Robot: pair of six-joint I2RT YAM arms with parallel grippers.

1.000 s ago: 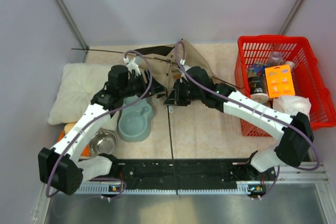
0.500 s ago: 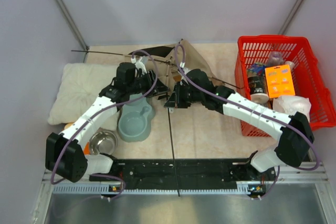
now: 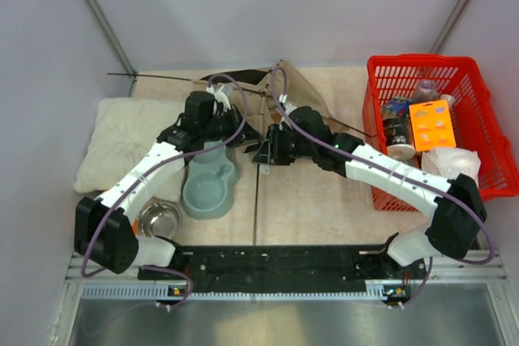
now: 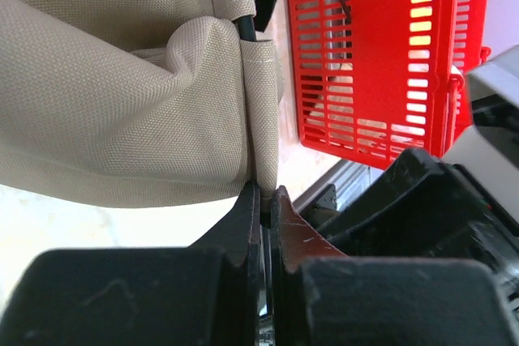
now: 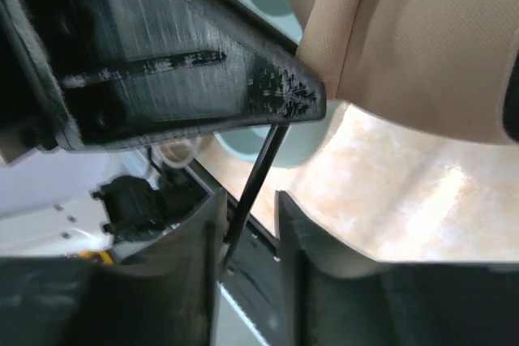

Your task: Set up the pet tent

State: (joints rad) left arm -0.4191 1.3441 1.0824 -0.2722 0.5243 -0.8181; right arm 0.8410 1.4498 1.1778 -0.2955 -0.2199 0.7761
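The left gripper point(image 4: 263, 194) has its jaws pressed together on a stitched edge of the pet tent point(image 4: 122, 95), the tan cloth pinched flat between the fingertips. The right gripper point(image 5: 250, 197) has its jaws a little apart. A thin black pole point(image 5: 261, 161) runs through the gap, and it is hard to say whether either finger touches it.

Seen from above, both grippers meet at the tent point(image 3: 297, 93), which lies slumped in a heap at the middle of the table's point(image 3: 324, 200) far edge. The pole point(image 3: 258, 208) reaches from the right gripper straight towards the near edge. Another thin pole sticks out of the cloth to the left along the far edge.

Just beside the left arm, nearer the front, sits a grey-green double bowl point(image 3: 209, 188), and a steel bowl point(image 3: 160, 219) stands next to it towards the near left corner. A cream pillow point(image 3: 122, 139) lies along the left edge.

A red basket point(image 3: 418, 59) stands at the right edge. In it are an orange packet point(image 3: 431, 125), a dark can point(image 3: 395, 131), a clear bottle point(image 3: 425, 91) and a crumpled white bag point(image 3: 448, 161).
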